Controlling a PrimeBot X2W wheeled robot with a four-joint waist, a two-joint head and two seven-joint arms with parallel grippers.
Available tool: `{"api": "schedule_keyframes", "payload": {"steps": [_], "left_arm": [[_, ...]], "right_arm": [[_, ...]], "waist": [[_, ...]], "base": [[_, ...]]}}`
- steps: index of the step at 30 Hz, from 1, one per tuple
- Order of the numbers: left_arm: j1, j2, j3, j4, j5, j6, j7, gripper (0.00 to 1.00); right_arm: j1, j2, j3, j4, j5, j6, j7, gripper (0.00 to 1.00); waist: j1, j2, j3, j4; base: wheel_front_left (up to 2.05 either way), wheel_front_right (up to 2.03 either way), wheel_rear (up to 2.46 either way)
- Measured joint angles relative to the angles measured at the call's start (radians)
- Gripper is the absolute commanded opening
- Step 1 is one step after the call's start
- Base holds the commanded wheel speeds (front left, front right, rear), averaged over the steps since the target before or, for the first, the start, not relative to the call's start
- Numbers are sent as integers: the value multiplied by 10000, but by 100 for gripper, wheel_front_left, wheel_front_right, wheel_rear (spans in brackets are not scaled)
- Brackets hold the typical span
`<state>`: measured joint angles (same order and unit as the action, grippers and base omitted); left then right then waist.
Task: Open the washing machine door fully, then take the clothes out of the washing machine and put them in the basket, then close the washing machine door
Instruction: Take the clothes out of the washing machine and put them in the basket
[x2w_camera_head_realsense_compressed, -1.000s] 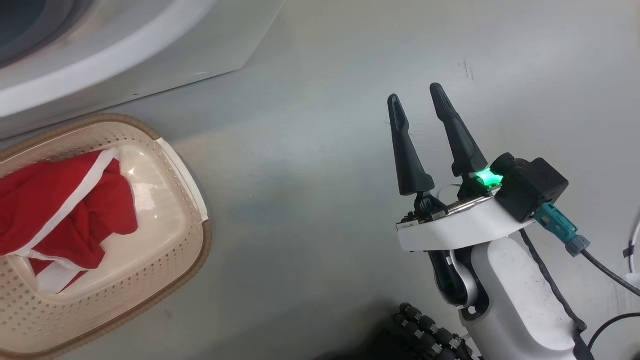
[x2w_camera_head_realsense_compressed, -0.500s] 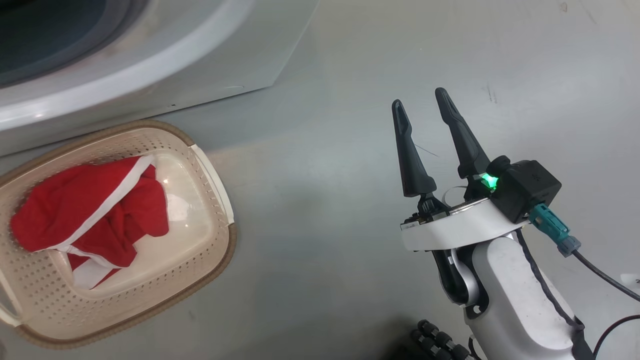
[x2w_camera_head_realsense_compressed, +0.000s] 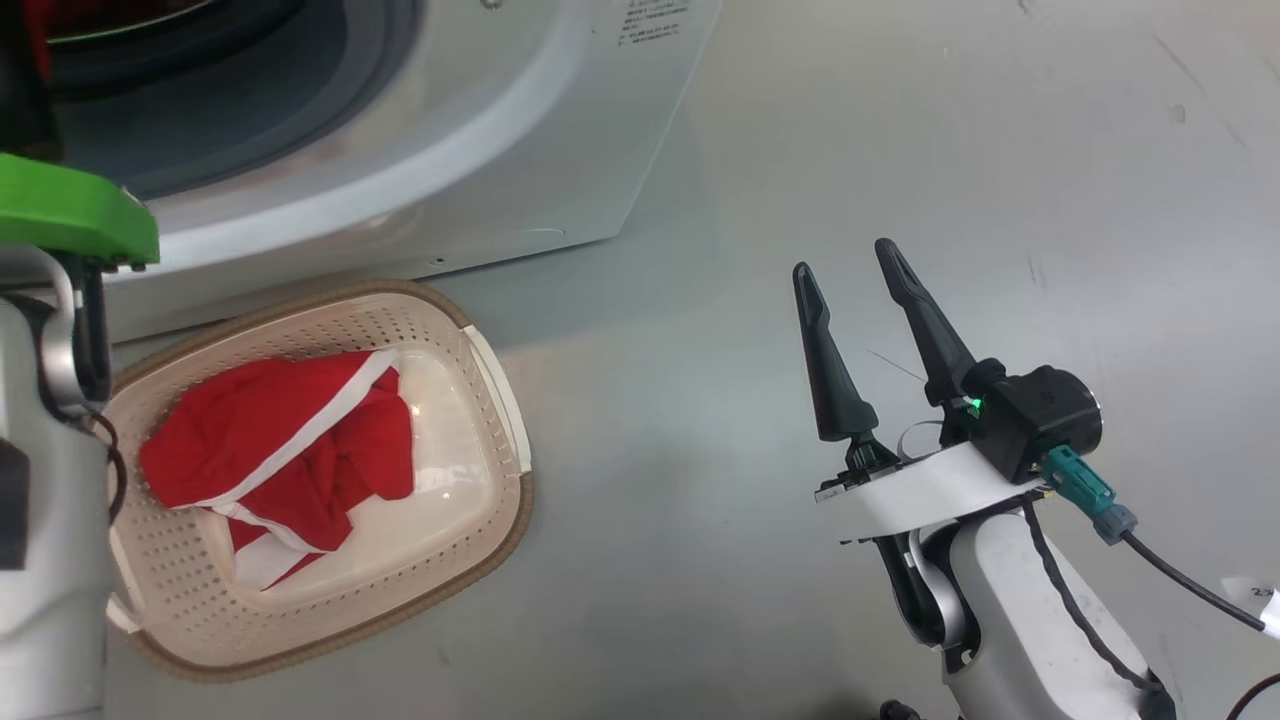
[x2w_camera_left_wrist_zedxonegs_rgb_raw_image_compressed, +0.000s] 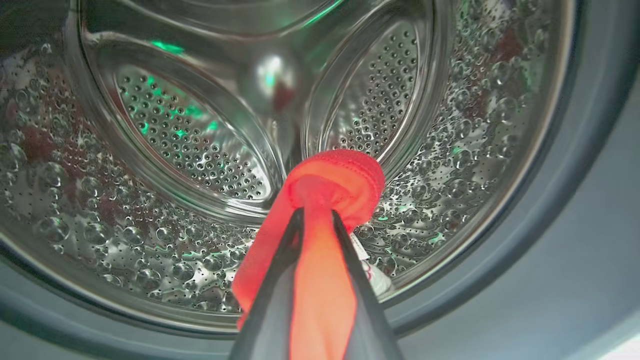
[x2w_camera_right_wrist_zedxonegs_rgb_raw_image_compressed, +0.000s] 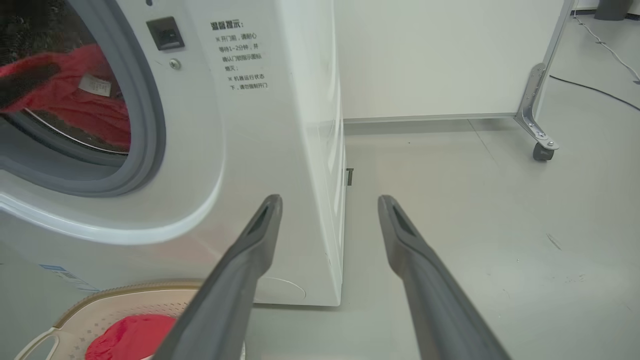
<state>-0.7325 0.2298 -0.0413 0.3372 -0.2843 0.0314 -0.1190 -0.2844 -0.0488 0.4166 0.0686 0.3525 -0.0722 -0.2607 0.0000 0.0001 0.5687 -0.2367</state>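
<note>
Grey floor (x2w_camera_head_realsense_compressed: 700, 450) runs under everything. Inside the washing machine (x2w_camera_head_realsense_compressed: 480, 150), the left pincer (x2w_camera_left_wrist_zedxonegs_rgb_raw_image_compressed: 316, 212) is clamped on a red garment (x2w_camera_left_wrist_zedxonegs_rgb_raw_image_compressed: 340, 172) to draw it out. Beneath that pincer the basket (x2w_camera_head_realsense_compressed: 505, 520) waits with a second garment (x2w_camera_head_realsense_compressed: 290, 440); the right pincer (x2w_camera_head_realsense_compressed: 845, 258) idles spread wide, empty, well clear.

So the smooth pale grey floor (x2w_camera_head_realsense_compressed: 680, 560) was pretty scuffed up, with a few dark marks and one small reddish-brown spot (x2w_camera_head_realsense_compressed: 1177, 113) over on the far right. In the right wrist view, a plain white wall panel (x2w_camera_right_wrist_zedxonegs_rgb_raw_image_compressed: 440, 55) stood at the back on a silver metal bracket leg (x2w_camera_right_wrist_zedxonegs_rgb_raw_image_compressed: 531, 102) with a small dark caster wheel (x2w_camera_right_wrist_zedxonegs_rgb_raw_image_compressed: 540, 151). A thin black cable (x2w_camera_right_wrist_zedxonegs_rgb_raw_image_compressed: 595, 90) ran across the floor behind that leg. A thin white cable (x2w_camera_right_wrist_zedxonegs_rgb_raw_image_compressed: 607, 50) lay further back.
</note>
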Motion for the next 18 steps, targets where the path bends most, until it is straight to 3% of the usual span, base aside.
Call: {"api": "schedule_keyframes", "payload": {"steps": [18], "left_arm": [[2292, -807, -594, -1346, 314, 316, -1028, 0]], "right_arm": [[1178, -46, -493, 546, -564, 299, 0, 100]], "waist": [[0, 0, -1857, 1031]], "base": [[0, 0, 0]]}}
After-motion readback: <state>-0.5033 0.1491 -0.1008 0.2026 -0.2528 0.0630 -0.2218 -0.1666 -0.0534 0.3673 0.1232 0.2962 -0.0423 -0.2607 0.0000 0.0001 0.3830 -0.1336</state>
